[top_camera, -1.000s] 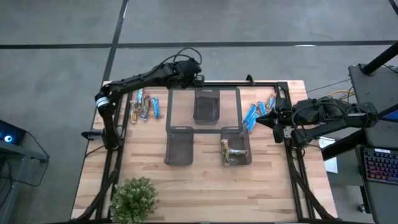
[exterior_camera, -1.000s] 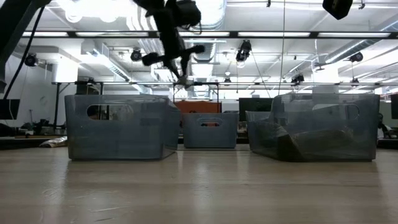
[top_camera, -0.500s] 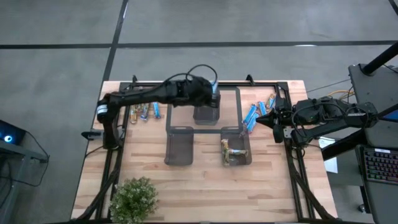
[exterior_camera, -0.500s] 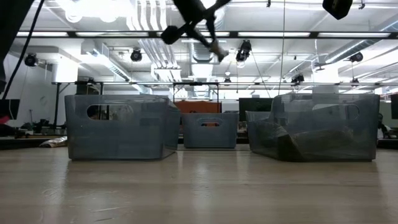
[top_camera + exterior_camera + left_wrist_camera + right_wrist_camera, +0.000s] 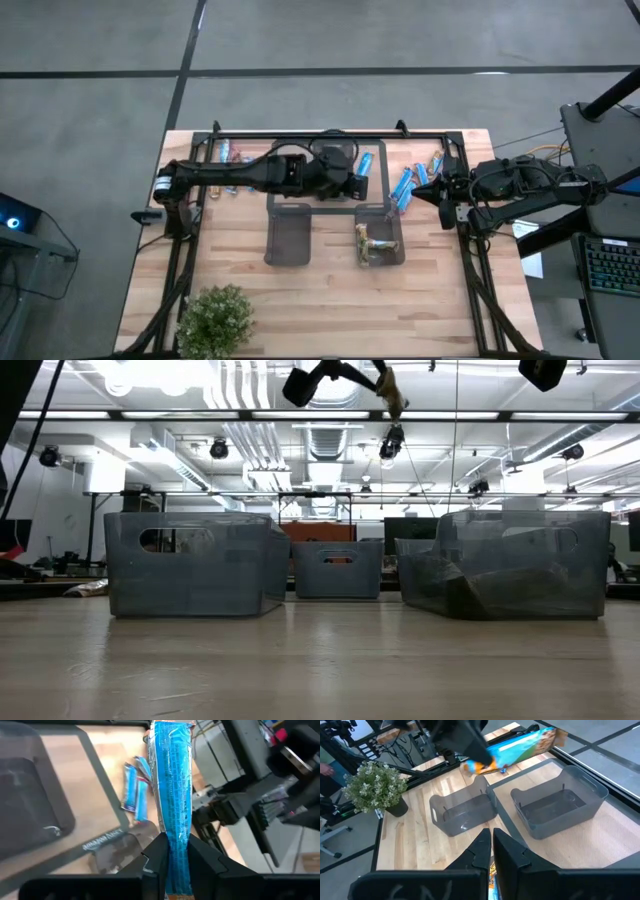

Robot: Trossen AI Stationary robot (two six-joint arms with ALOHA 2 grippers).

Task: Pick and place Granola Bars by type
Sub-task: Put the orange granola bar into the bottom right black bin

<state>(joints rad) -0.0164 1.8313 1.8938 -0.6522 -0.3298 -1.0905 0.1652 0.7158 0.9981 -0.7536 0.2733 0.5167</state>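
Swung from the 10 o'clock bar pile toward 12 o'clock, the left gripper (image 5: pixel 357 182) is pinched on a slim bright-blue foil-wrapped granola bar (image 5: pixel 172 795), judged carried for sorting above the dark rectangular plastic bins (image 5: pixel 289 233), while the right gripper (image 5: pixel 440 195) waits at 3 o'clock, pressed together.

Granola bar (image 5: pixel 172 795) glossy crinkled foil; bins (image 5: pixel 560 807) translucent smooth plastic; table (image 5: pixel 320 300) matt wood

The light wooden surface (image 5: pixel 320 300) carries three dark bins: one at twelve o'clock (image 5: pixel 333 175), one just left of centre (image 5: pixel 288 233), one just right of centre (image 5: pixel 379 236) with bars in it. Loose Granola Bars lie at ten o'clock (image 5: pixel 232 160) and at two o'clock (image 5: pixel 412 182). A potted plant (image 5: pixel 215 320) stands at seven o'clock.
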